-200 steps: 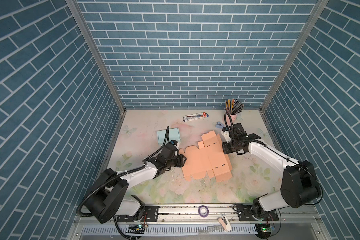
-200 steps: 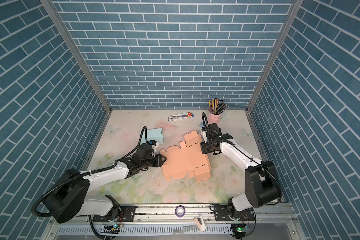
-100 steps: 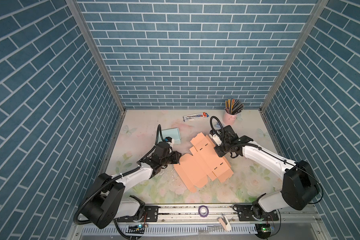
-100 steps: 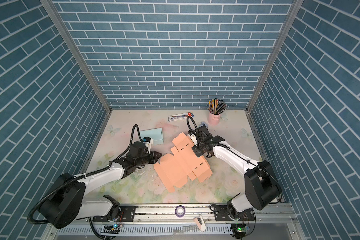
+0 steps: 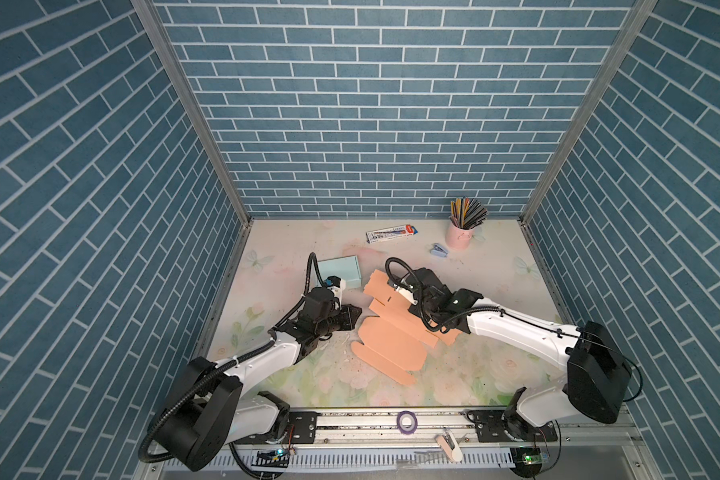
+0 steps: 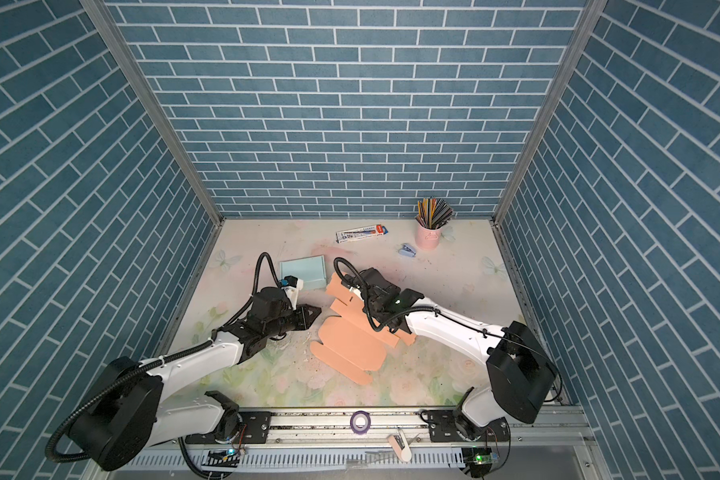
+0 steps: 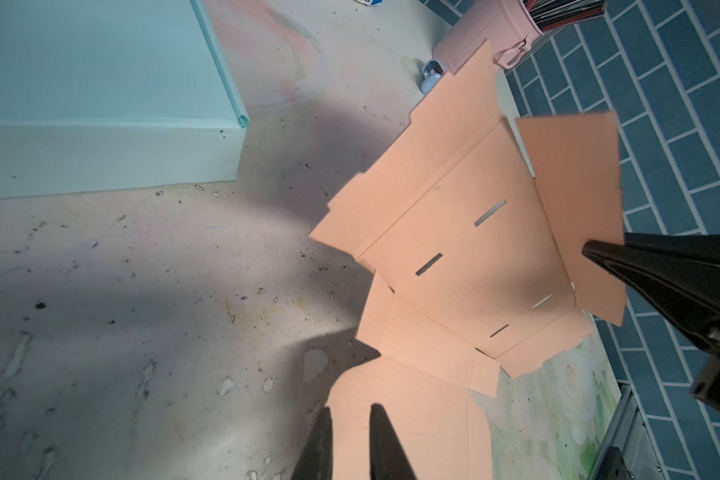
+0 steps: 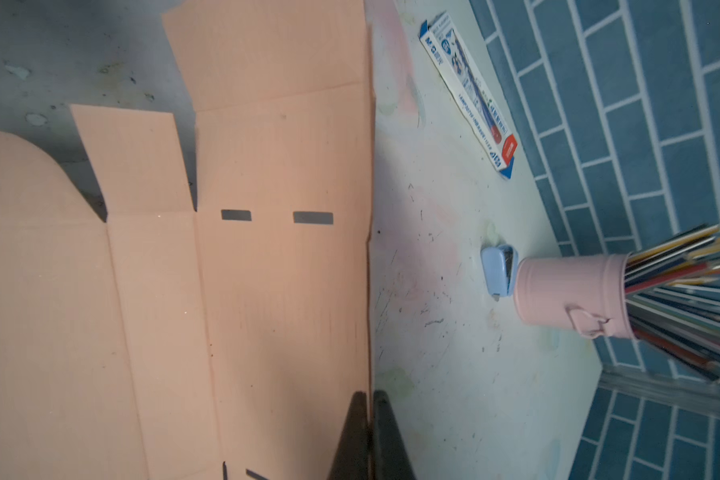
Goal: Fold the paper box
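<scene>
The right gripper is clamped on the thin edge of the paper box. Its fingers press the sheet's right-hand edge between them, and no gap shows.

The left gripper holds its fingers a narrow slit apart at the rounded flap on the sheet's left side. The flap shows face-on through the slit, and I cannot tell whether it is pinched or only lies beneath them.

The paper box is unfolded, an orange sheet with creases and slots. It sits in the middle of the table, between the two arms. Its near part, with the rounded flaps, lies flat. The far part, where the right gripper holds it, bends up along the creases.

In both top views the left gripper points right, just beside the sheet's left edge.

A blue box stands just beyond the left gripper, near the sheet's far left corner. Further back lies a pen pack. At the far right stands a pink cup full of pencils, with a small blue stapler just beside it on its left. All three are well apart from the sheet.

A purple tape roll sits on the near rail
</scene>
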Tool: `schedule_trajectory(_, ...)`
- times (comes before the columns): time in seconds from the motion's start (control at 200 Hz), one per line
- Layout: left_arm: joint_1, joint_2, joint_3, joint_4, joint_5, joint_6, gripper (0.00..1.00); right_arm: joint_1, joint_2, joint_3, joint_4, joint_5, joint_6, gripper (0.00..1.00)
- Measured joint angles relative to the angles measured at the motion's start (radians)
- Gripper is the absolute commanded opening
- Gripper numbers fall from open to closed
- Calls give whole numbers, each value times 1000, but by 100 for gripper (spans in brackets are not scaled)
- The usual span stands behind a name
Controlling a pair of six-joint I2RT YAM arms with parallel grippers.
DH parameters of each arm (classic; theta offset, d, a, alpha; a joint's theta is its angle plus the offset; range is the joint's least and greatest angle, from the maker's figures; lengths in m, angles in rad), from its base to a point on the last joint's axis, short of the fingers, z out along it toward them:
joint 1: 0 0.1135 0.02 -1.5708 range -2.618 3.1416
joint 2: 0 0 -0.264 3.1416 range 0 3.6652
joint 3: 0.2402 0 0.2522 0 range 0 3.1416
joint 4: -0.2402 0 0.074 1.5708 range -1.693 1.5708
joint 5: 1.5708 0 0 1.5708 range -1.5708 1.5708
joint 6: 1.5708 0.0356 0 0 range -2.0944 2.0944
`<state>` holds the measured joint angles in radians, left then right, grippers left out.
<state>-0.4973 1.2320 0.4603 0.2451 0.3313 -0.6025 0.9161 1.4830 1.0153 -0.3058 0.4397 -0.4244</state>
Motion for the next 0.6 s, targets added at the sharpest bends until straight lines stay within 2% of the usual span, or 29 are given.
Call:
schedule_trajectory(0.14, 29, -45, -24, 3, 11, -13, 18, 40, 10, -11, 38, 64, -80, 0)
schedule_trajectory(0.325, 111, -101, -63, 16, 52, -39, 18, 61, 24, -32, 77, 92, -136, 0)
schedule_trajectory(0.6, 128, -104, -10, 67, 125, -74, 17, 104, 35, -100, 161, 115, -205, 0)
